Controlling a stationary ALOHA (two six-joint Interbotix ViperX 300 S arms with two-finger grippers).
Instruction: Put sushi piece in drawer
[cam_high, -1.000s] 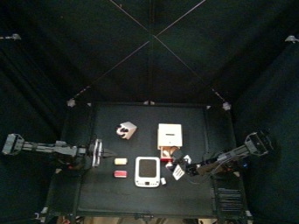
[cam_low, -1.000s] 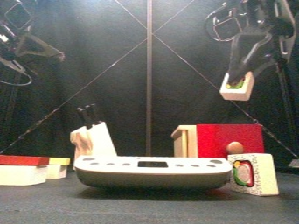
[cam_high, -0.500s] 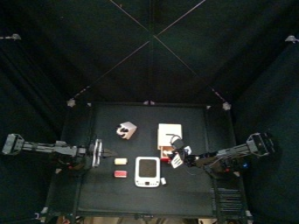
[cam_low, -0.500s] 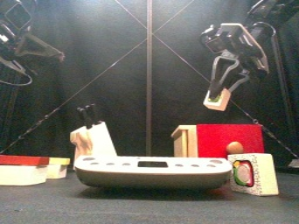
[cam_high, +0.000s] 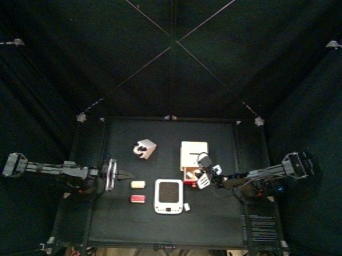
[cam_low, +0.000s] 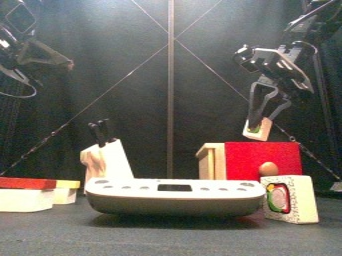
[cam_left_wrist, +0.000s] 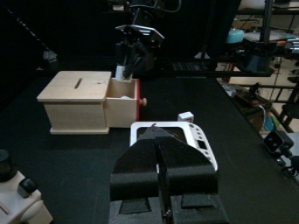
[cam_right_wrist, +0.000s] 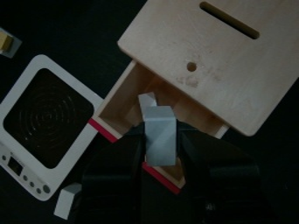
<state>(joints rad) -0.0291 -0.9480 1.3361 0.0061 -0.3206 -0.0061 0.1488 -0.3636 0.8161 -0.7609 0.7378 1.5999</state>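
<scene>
right gripper: pinching the sushi piece, hanging above the open red compartment of the drawer
drawer: right of table centre, compartment facing the front edge
left gripper: pressed together, parked at the left edge
scale: near the middle of the table, just beside the drawer
other: knife block left of the drawer, clear of it

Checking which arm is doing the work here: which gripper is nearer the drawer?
Right. The right gripper, shut on the sushi piece, hangs just above the open drawer. The left gripper rests near the table's left edge, well away from it.
</scene>
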